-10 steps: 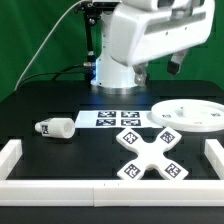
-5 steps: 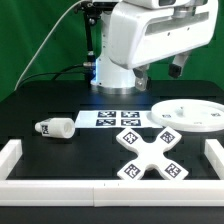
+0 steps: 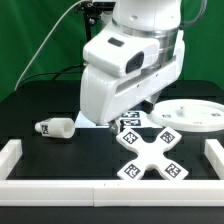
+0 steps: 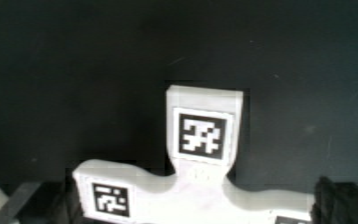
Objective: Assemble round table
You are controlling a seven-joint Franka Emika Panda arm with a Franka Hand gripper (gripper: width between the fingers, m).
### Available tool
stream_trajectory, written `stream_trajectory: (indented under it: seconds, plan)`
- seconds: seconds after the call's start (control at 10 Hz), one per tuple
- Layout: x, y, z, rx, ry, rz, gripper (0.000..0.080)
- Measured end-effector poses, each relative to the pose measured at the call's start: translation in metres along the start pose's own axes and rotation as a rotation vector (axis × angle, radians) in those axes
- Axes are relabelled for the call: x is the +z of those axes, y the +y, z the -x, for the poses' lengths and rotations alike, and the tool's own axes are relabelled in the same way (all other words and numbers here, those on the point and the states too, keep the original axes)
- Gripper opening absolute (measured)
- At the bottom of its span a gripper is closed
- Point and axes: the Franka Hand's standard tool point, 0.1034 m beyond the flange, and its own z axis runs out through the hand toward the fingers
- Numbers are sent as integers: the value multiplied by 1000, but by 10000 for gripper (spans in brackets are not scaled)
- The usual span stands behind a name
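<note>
The X-shaped cross base (image 3: 150, 153) lies flat on the black table, right of centre in the exterior view. The large round disc (image 3: 186, 113) lies flat behind it on the exterior view's right. The short cylindrical leg (image 3: 55, 127) lies on its side on the exterior view's left. The arm's white wrist housing (image 3: 130, 65) hangs low over the table behind the cross base and hides all but the gripper's fingertips there. In the wrist view my gripper (image 4: 190, 206) is open over the cross base (image 4: 202, 135). Its dark fingers (image 4: 39, 205) stand wide apart, holding nothing.
White rails border the table at the left (image 3: 10, 155), front (image 3: 110, 190) and right (image 3: 214, 155). The marker board (image 3: 81, 121) is partly hidden behind the arm. A cable (image 3: 50, 48) runs along the green back wall.
The arm has swung down and forward, toward the cross base, and now covers part of the marker board. The disc, the leg and the cross base have not moved.
</note>
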Motion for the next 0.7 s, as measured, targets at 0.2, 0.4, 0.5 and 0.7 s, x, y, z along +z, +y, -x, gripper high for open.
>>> stream_trajectory:
  seconds: [0.2,0.4,0.5,0.7]
  plan:
    - [14,3,4,5,-11,-14,649]
    - [29,3,0,5,-2,-9,649]
    - [35,0,0,2,-3,-12,649]
    - [36,-3,-1,21,-6,-13,649]
